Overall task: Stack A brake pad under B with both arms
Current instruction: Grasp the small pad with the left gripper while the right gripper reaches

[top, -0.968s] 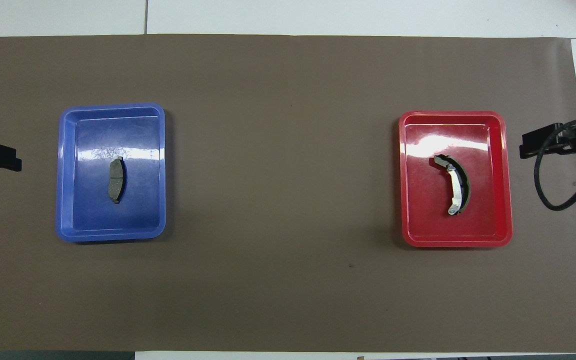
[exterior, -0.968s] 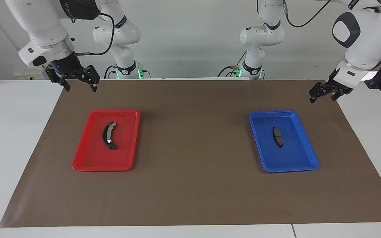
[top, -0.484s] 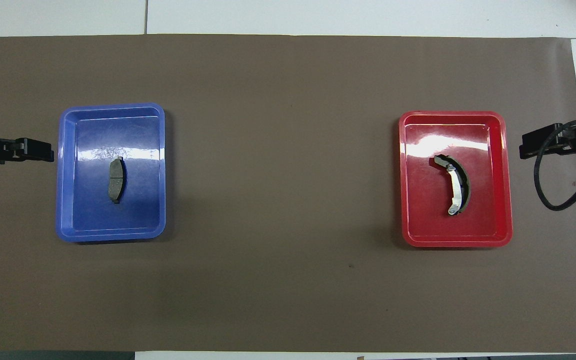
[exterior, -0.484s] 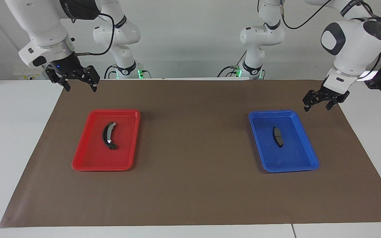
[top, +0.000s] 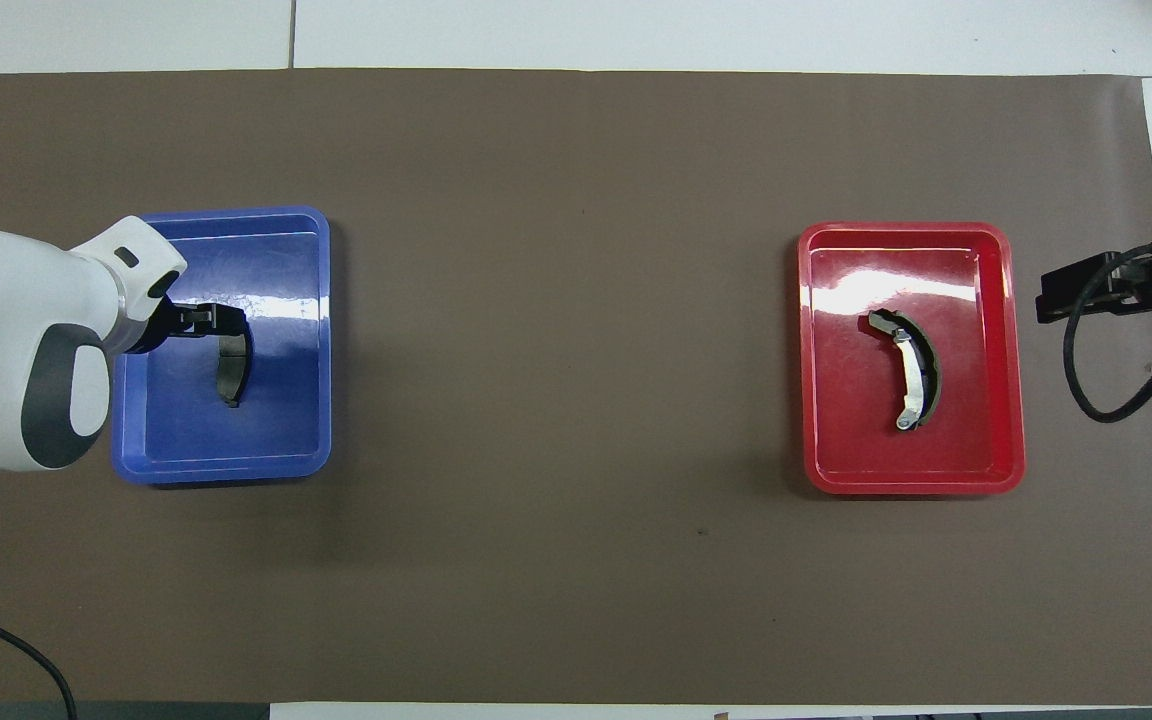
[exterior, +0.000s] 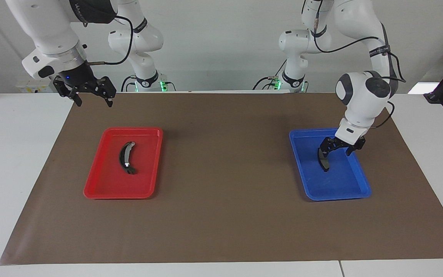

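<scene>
My fingers are standing spread on both grippers. My left gripper (exterior: pixel 335 149) is now hanging low over the blue tray (exterior: pixel 354 190), just above the A brake pad (exterior: pixel 325 163), fingers apart and pinching nothing; a second ago it was hovering off the tray's corner toward the left arm's end of the table, and it has been swinging in over the tray since. The pad is lying where it lay before, flat near the blue tray's middle. My right gripper (exterior: pixel 92 94) is waiting, unchanged, high above the brown mat (exterior: pixel 221 215), off the red tray's (exterior: pixel 102 190) robot-side corner. B (exterior: pixel 126 158) is resting unmoved in the red tray, well apart from the blue tray.
</scene>
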Available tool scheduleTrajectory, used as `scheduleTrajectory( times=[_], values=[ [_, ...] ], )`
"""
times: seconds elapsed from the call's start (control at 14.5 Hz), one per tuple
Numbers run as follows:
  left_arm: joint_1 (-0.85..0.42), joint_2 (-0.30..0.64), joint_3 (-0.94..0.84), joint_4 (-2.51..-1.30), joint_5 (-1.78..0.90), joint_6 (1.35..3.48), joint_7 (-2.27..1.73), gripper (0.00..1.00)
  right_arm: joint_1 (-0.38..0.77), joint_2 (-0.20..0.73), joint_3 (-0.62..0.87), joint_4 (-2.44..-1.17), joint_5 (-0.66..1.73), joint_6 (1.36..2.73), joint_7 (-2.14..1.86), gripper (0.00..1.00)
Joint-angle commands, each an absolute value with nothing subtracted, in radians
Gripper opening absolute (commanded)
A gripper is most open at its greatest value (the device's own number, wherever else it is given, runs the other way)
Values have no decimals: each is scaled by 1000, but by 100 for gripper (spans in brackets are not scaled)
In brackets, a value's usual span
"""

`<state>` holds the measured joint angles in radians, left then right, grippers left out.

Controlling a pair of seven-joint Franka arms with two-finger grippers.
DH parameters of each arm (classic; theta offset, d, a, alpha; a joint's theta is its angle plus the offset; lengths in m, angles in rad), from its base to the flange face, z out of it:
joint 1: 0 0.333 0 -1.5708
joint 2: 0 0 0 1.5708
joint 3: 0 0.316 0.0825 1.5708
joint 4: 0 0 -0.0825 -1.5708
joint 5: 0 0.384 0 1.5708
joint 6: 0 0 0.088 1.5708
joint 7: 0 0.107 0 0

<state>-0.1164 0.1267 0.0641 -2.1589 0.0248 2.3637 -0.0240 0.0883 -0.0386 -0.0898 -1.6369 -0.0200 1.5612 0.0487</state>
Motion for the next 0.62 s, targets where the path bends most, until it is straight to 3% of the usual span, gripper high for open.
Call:
scheduleTrajectory(
  times=[0.0,0.14,0.55],
  values=[
    [-115,130,71,-2219,25,2425,-41,99,55,-171,-89,-1933,0,1798,6,100],
    [-115,146,71,-2264,25,2492,-58,99,57,-192,-89,-2095,0,1929,-9,100],
    [-121,172,71,-2270,25,2496,-48,99,57,-48,-89,-2328,2,2355,-100,99]
  ],
)
